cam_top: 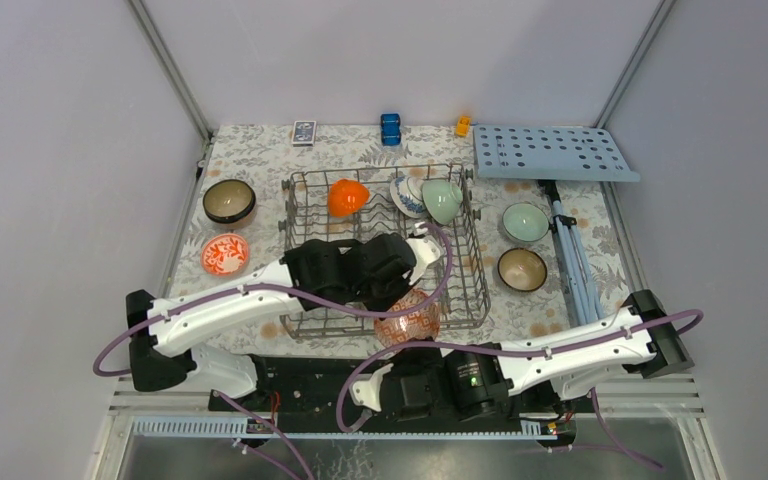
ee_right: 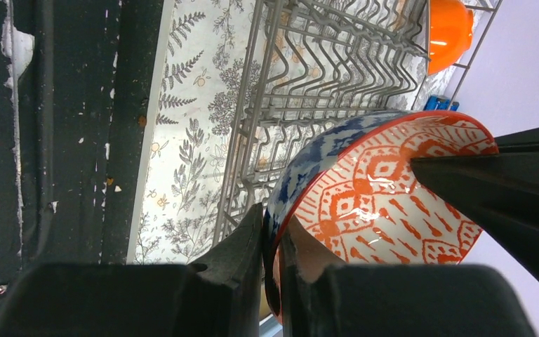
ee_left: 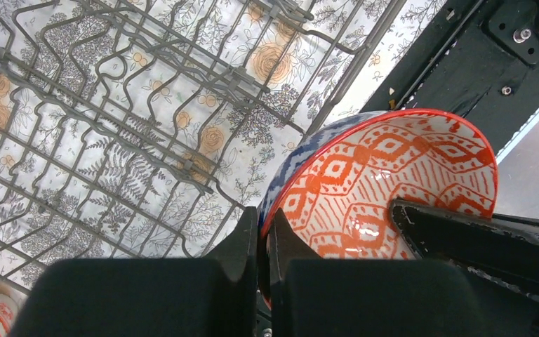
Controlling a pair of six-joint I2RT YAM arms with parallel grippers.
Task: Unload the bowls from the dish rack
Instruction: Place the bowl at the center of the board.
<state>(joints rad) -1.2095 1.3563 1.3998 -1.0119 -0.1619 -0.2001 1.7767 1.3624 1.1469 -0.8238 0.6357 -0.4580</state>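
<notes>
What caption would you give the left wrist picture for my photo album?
Left gripper pinching the rim of the red-patterned bowl, with the dish rack behind.

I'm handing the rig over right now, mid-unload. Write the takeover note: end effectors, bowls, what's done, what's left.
Grips: left end effector shut on the rim of the red-patterned bowl; right end effector shut on another part of the same rim.
Position: that bowl is at the near rim of the dish rack, held by both arms.
Done: four bowls on the table: left brown bowl, red-and-white bowl, right green bowl, right brown bowl.
Left: release one grip, place this bowl, then unload the orange bowl, blue-and-white bowl and tilted green bowl.
</notes>
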